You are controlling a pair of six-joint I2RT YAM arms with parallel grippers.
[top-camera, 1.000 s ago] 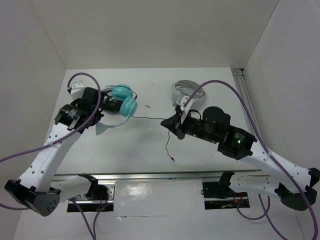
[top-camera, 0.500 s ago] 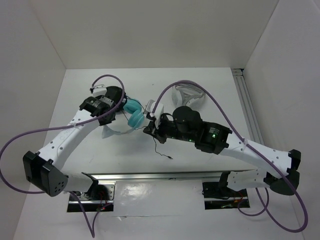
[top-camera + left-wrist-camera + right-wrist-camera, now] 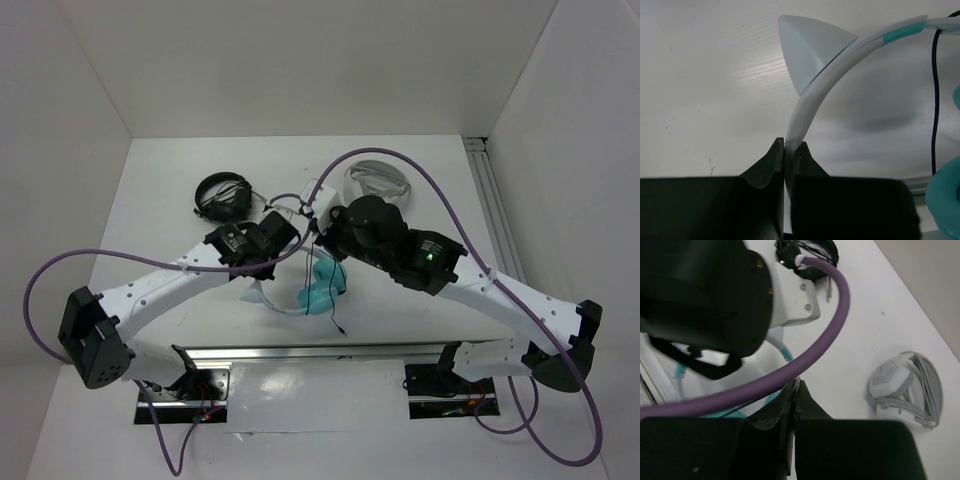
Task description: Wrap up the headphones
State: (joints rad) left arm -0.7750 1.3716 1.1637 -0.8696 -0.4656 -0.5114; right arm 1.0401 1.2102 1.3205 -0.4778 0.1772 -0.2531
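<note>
The headphones have teal ear cups (image 3: pixel 322 287) and a pale headband (image 3: pixel 268 300); they hang over the table near its front middle. My left gripper (image 3: pixel 268 268) is shut on the headband (image 3: pixel 807 100), which carries a pale cat-ear tab (image 3: pixel 807 47). A teal ear cup (image 3: pixel 946 200) shows at the right edge of the left wrist view. The thin black cable (image 3: pixel 333 300) runs from the cups up to my right gripper (image 3: pixel 318 230), which is shut on the cable (image 3: pixel 812 405). The cable's free end dangles near the front rail.
All-black headphones (image 3: pixel 224 194) lie at the back left and also show in the right wrist view (image 3: pixel 812 255). White and grey headphones (image 3: pixel 377 184) lie at the back right (image 3: pixel 907 387). A metal rail (image 3: pixel 300 352) runs along the front edge. The arms come close together at the centre.
My left gripper has carried the teal headphones right and toward the front edge. My right gripper moved slightly toward the back with the cable. The black headphones are now uncovered.
</note>
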